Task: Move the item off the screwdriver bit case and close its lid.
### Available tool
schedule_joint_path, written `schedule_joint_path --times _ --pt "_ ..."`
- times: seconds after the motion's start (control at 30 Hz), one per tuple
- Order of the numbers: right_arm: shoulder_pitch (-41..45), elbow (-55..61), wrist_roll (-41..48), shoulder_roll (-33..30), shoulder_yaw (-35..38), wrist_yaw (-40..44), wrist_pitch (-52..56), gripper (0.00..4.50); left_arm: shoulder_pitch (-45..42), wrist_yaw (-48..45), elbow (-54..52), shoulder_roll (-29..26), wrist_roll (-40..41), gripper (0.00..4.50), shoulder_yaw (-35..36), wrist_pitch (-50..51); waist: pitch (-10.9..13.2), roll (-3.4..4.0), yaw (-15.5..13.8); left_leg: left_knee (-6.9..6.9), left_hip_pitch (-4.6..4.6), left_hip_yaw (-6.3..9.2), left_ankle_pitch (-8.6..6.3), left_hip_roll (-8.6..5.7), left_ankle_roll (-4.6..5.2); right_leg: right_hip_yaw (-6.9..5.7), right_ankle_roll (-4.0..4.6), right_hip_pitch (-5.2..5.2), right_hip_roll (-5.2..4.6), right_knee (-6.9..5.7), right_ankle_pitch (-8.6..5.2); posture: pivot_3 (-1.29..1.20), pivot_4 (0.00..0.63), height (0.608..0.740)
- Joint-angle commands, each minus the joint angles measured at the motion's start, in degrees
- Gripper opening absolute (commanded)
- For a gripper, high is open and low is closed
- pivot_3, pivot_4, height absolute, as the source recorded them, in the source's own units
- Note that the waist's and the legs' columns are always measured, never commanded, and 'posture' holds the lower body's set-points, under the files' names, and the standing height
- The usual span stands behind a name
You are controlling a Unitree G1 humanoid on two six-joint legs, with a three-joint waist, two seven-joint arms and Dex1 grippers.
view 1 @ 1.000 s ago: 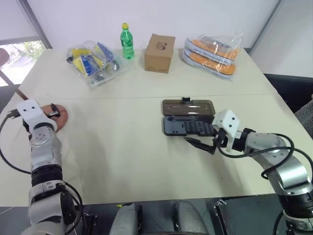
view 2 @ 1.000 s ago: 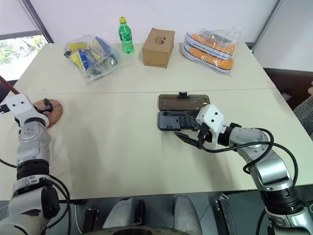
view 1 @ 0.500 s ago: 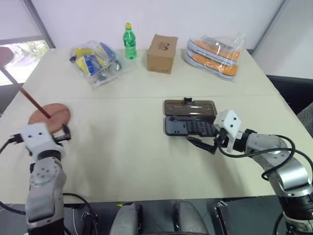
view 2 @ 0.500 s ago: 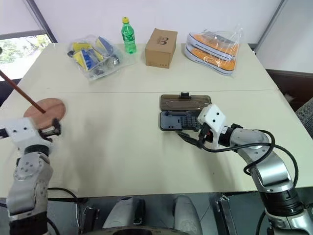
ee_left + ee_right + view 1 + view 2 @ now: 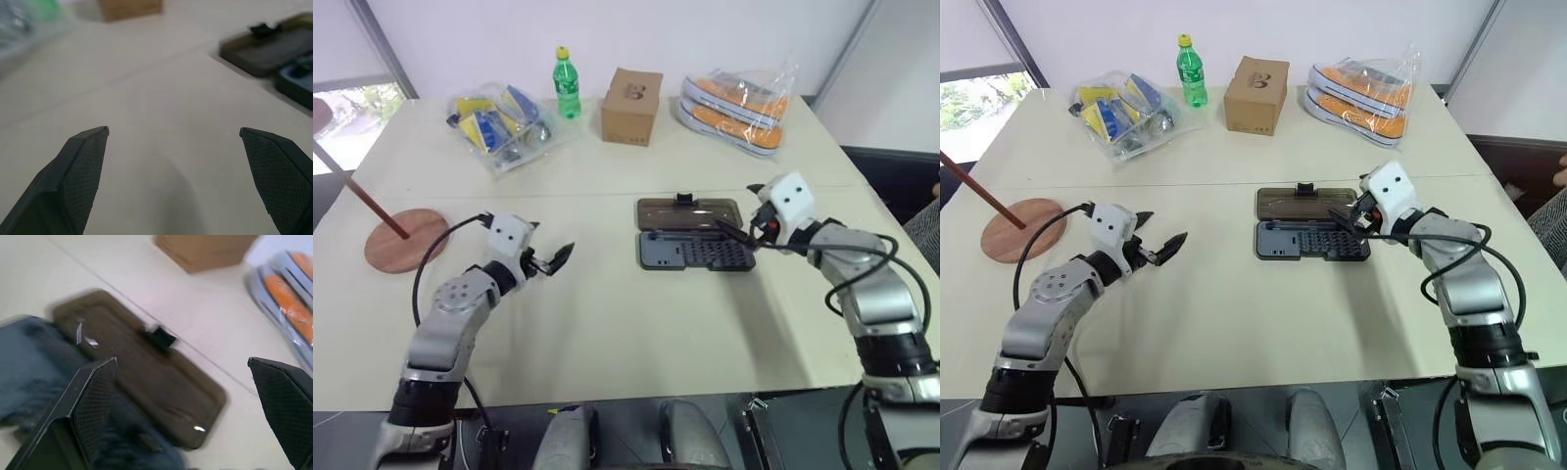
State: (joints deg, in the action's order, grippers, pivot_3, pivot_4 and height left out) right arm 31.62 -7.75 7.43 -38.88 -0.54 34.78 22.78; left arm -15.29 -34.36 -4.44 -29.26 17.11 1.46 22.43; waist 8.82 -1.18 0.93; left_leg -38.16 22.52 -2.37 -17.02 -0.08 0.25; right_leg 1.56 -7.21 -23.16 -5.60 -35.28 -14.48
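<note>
The bit case (image 5: pixel 695 253) lies open near the middle of the pale surface (image 5: pixel 607 323), its dark grey tray with rows of small bits toward the robot. The smoky-brown lid (image 5: pixel 689 212) lies flat behind the tray, on its far side, with a small black latch tab at the lid's far edge. The wooden stand (image 5: pixel 401 238) rests on the surface well apart from the case, far to the robot's left, its thin rod leaning up and away to the left.

The right gripper (image 5: pixel 737 229) hovers at the case's right end, over the lid's corner, fingers (image 5: pixel 93 396) spread and holding nothing. The left gripper (image 5: pixel 553 259) hangs above bare surface between stand and case, fingers (image 5: pixel 83 161) likewise spread and empty.

Along the far edge stand a green bottle (image 5: pixel 568 84), a cardboard box (image 5: pixel 631 106), a bag of packets (image 5: pixel 499 122) and bagged orange shoes (image 5: pixel 739 108).
</note>
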Motion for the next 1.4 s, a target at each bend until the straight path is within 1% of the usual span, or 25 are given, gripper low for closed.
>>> schedule_joint_path --times 0.03,0.1,0.27,0.4,0.5,0.63,0.9,1.0,1.03,1.07,1.13,1.17,1.23,1.27,1.4 --pt "7.72 -10.54 -2.70 1.63 -1.18 -0.42 -1.14 4.50 -3.51 -4.19 2.84 -0.52 -0.16 4.49 -0.28 -4.19 0.02 0.03 0.02 0.00 0.00 -0.01 0.00 0.00 0.00 0.00 -0.02 0.00 0.00 0.00 0.01 0.00 0.150 0.740" --pt "11.48 -16.87 -4.11 2.62 -2.29 -0.13 -2.30 4.50 -4.79 -4.53 4.07 -0.06 -0.42 4.49 -0.15 -5.19 0.03 0.05 0.08 0.01 0.01 -0.02 0.00 0.01 0.01 0.00 -0.20 -0.01 0.02 0.00 0.11 0.00 0.150 0.740" --pt "20.46 -33.82 -6.57 5.65 -2.35 -3.19 -3.30 4.50 -5.22 -3.93 4.48 0.56 -1.57 4.49 0.01 -6.44 0.05 0.08 0.13 0.03 0.08 -0.06 0.01 0.02 0.00 -0.03 -0.23 -0.07 0.02 0.02 0.12 0.00 0.150 0.740" --pt "23.02 -41.82 -8.70 6.74 -3.44 -3.37 -7.64 4.50 -4.60 -2.64 4.26 0.42 -2.18 4.49 1.28 -6.97 0.06 0.10 0.06 0.03 0.13 -0.07 0.03 0.02 -0.05 -0.05 -0.23 -0.09 0.02 0.04 0.12 0.00 0.150 0.740" --pt "24.79 -47.44 -9.59 7.49 -2.98 -5.01 -8.41 4.50 -4.25 -1.70 3.54 0.60 -2.37 4.49 1.65 -6.95 0.06 0.10 0.21 0.03 0.16 -0.08 0.03 0.02 -0.05 -0.06 -0.23 -0.09 0.01 0.05 0.13 0.00 0.150 0.740" --pt "25.91 -50.97 -10.39 7.62 -2.61 -6.00 -8.73 4.50 -4.13 -0.93 3.00 0.84 -2.76 4.49 1.52 -7.00 0.08 0.13 0.29 0.03 0.14 -0.09 0.10 0.05 -0.17 -0.06 -0.24 -0.11 0.01 0.02 0.13 0.00 0.150 0.740" --pt "24.74 -51.42 -10.74 7.83 -2.09 -6.32 -8.13 4.50 -5.21 0.67 4.45 1.49 -3.87 4.49 1.14 -7.91 0.08 0.14 0.27 0.03 0.14 -0.08 0.10 0.07 -0.17 -0.08 -0.24 -0.12 0.01 0.01 0.13 0.00 0.150 0.740" --pt "23.85 -50.47 -10.55 8.17 -1.91 -5.90 -7.24 3.68 -5.99 0.89 5.44 1.61 -4.65 4.50 0.82 -8.71 0.08 0.14 0.21 0.03 0.14 -0.08 0.10 0.07 -0.17 -0.08 -0.24 -0.11 0.01 0.00 0.13 0.00 0.150 0.740" --pt "23.59 -50.12 -10.51 8.26 -1.90 -5.67 -6.98 3.12 -6.19 0.90 5.73 1.65 -4.81 4.50 0.80 -8.91 0.08 0.14 0.23 0.03 0.14 -0.08 0.10 0.06 -0.17 -0.08 -0.24 -0.11 0.01 0.00 0.13 0.00 0.150 0.740" --pt "23.34 -49.84 -10.53 8.29 -1.90 -5.60 -6.87 2.69 -6.53 1.01 6.01 1.67 -4.97 4.50 0.79 -9.10 0.08 0.14 0.22 0.03 0.14 -0.08 0.10 0.06 -0.17 -0.08 -0.24 -0.11 0.01 0.00 0.13 0.00 0.150 0.740" --pt "22.93 -49.38 -10.54 8.35 -1.82 -5.48 -6.58 1.68 -6.99 1.19 6.48 1.71 -5.27 4.50 0.81 -9.46 0.08 0.14 0.19 0.03 0.14 -0.08 0.10 0.06 -0.18 -0.08 -0.24 -0.11 0.01 0.00 0.13 0.00 0.150 0.740" --pt "22.66 -49.10 -10.44 8.47 -1.71 -5.37 -6.16 1.11 -7.19 1.29 6.74 1.75 -5.44 4.50 0.89 -9.69 0.08 0.14 0.17 0.03 0.14 -0.08 0.11 0.06 -0.19 -0.08 -0.24 -0.11 0.01 0.00 0.13 0.00 0.150 0.740" --pt "22.17 -48.51 -10.33 8.68 -1.57 -5.09 -5.44 0.20 -7.43 1.50 7.08 1.82 -5.82 4.50 1.06 -10.11 0.08 0.15 -0.03 0.02 0.14 -0.08 0.11 0.06 -0.18 -0.09 -0.24 -0.10 0.01 0.00 0.13 0.00 0.150 0.740" --pt "21.86 -48.10 -10.22 8.81 -1.56 -4.82 -5.10 0.02 -7.58 1.69 7.25 1.82 -6.04 4.50 1.19 -10.35 0.08 0.15 -0.11 0.02 0.15 -0.07 0.11 0.04 -0.18 -0.08 -0.24 -0.10 0.00 -0.01 0.13 0.00 0.150 0.740" --pt "20.98 -46.64 -9.95 9.23 -1.49 -3.98 -3.72 0.02 -8.33 2.41 8.26 1.70 -6.42 4.50 1.63 -11.42 0.08 0.15 0.18 0.02 0.14 -0.07 0.10 0.04 -0.18 -0.10 -0.24 -0.07 0.00 0.01 0.13 0.00 0.150 0.740"
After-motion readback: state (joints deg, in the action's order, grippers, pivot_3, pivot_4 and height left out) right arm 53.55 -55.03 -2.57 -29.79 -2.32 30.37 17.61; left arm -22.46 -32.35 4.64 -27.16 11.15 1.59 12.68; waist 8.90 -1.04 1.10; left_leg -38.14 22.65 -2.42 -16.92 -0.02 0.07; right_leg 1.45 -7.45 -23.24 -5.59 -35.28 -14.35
